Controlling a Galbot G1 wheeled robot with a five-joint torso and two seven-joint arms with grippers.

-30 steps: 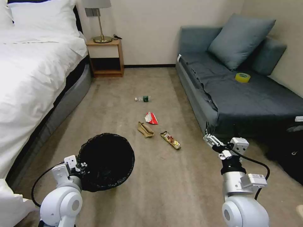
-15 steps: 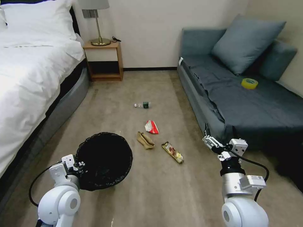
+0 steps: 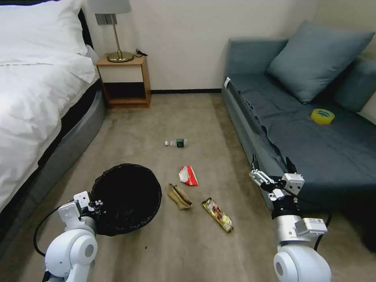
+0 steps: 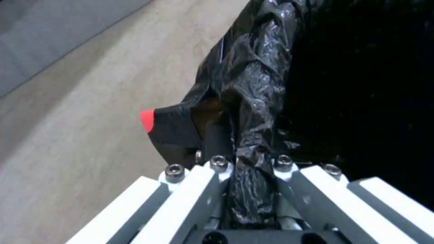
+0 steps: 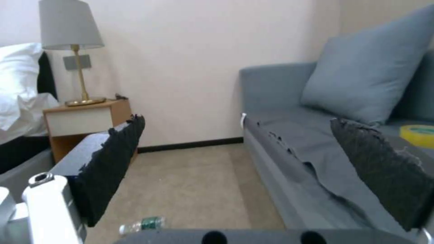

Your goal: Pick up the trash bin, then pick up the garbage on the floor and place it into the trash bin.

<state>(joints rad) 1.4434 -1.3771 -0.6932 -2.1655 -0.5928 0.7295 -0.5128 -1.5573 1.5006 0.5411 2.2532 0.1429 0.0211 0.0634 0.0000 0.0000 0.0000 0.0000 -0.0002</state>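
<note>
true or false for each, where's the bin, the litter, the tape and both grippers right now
1. The left gripper is shut on the trash bin rim. True.
2. The right gripper holds the snack wrapper. False: it is open and empty, raised beside the sofa; the wrapper lies on the floor.
3. The bottle lies farthest from the robot of the four litter pieces. True.
4. The yellow tape roll lies on the floor. False: it rests on the sofa.
5. The red-and-white packet is inside the bin. False: it is on the carpet.
</note>
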